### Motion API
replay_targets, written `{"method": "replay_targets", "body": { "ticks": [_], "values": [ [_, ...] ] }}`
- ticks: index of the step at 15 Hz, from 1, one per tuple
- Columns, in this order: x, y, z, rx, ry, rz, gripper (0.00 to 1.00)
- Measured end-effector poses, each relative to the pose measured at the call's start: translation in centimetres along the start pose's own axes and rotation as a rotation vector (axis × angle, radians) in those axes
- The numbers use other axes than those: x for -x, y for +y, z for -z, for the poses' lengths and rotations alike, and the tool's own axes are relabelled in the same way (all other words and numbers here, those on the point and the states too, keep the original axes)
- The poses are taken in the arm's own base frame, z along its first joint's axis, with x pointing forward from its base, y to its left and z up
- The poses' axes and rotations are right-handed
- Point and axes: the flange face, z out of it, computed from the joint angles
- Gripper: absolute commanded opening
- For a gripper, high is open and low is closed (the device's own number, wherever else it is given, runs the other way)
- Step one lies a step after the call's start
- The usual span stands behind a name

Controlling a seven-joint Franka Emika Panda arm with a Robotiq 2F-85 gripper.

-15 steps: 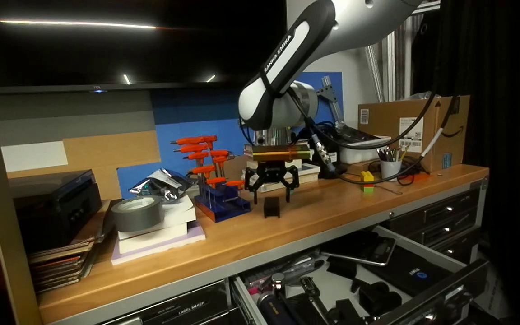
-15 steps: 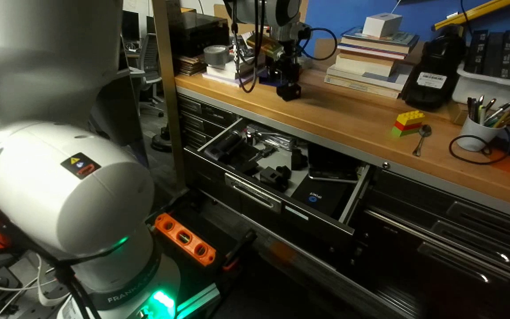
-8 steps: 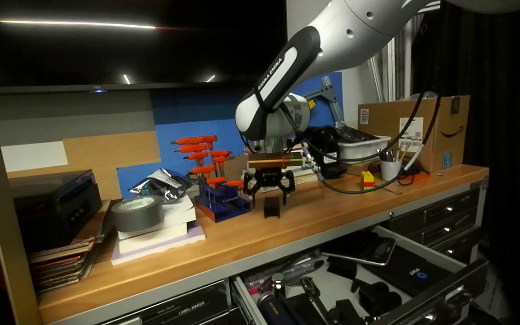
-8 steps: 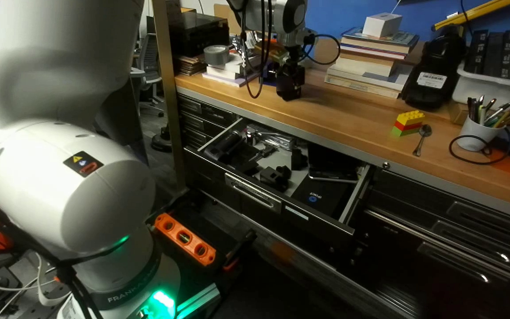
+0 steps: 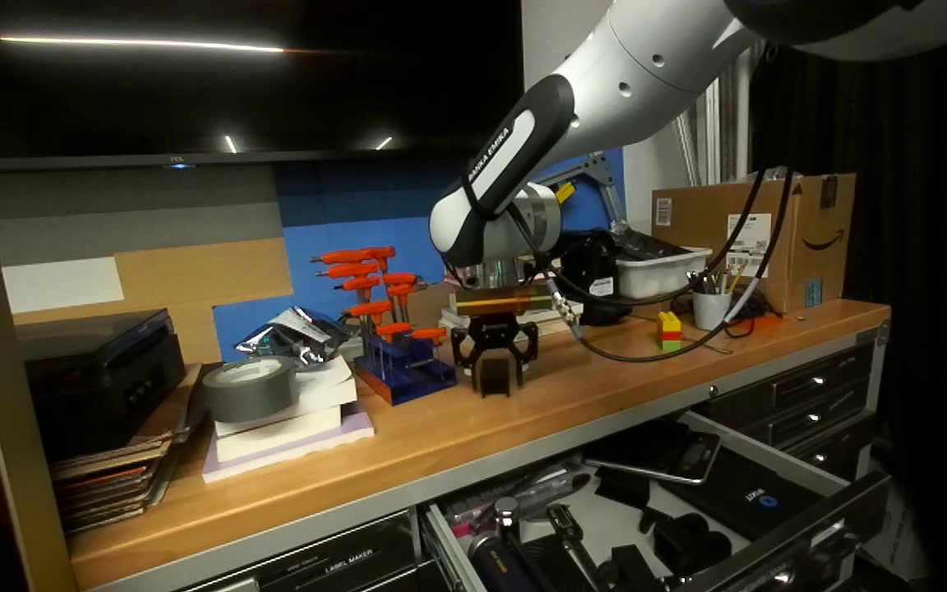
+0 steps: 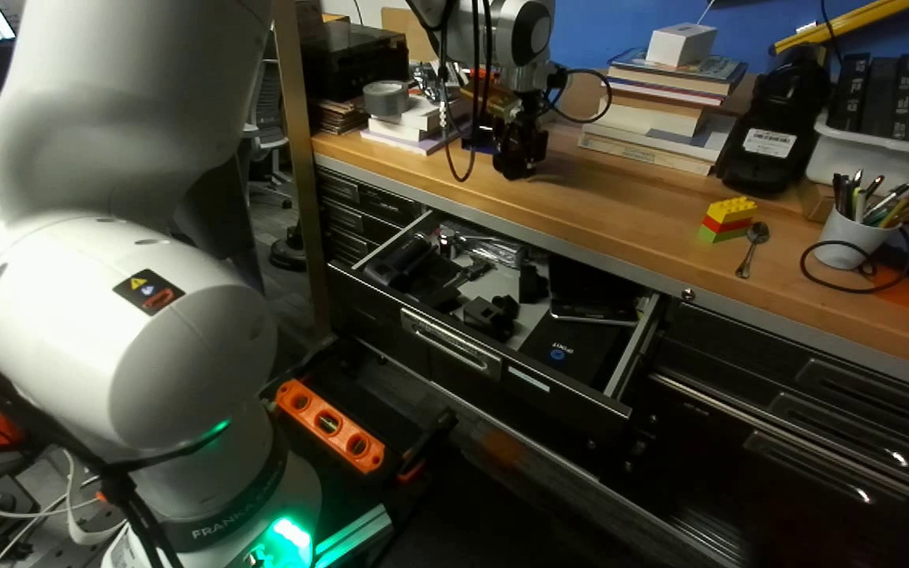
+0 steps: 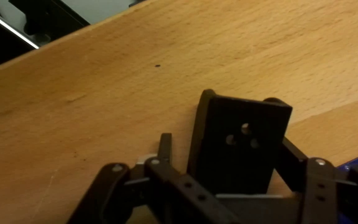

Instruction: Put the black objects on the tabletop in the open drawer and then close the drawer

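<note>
We see smooth, grained wood in the tabletop (image 7: 104,102). On it, the black block (image 7: 239,152) looks matt, the toy bricks (image 6: 727,220) plastic, the spoon (image 6: 757,232) shiny metal. Behind it, we find a glossy screen (image 5: 235,94); below it, the drawer (image 6: 634,347) has pale, metallic-looking side walls.

Workshop or robotics lab; a wooden workbench (image 5: 605,382) lay below the pincer (image 5: 497,386); red T-handled tools (image 5: 370,310) stood in a blue rack (image 5: 404,381) just beside the pincer; a roll of grey tape (image 5: 248,396) sat on books (image 5: 280,442), farther from it; an open drawer (image 6: 375,308) below it held assorted black gear (image 6: 490,315); a drawer marked LABEL MAKER (image 5: 348,562) was likewise lower; an orange spirit level (image 6: 328,426) lay well below; a white robot arm (image 5: 646,107) was above.
</note>
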Motion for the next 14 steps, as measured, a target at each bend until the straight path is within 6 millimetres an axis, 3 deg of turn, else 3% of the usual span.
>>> {"method": "replay_targets", "body": {
  "ticks": [3,9,11,14],
  "values": [
    [-0.2,0.2,-0.1,0.004,0.000,-0.003,0.27],
    [-0.2,1.2,0.0,0.022,-0.029,0.005,0.25],
    [-0.1,2.7,0.0,0.029,-0.040,-0.004,0.25],
    [0.5,6.6,0.0,0.048,-0.065,-0.038,0.25]
  ]
}}
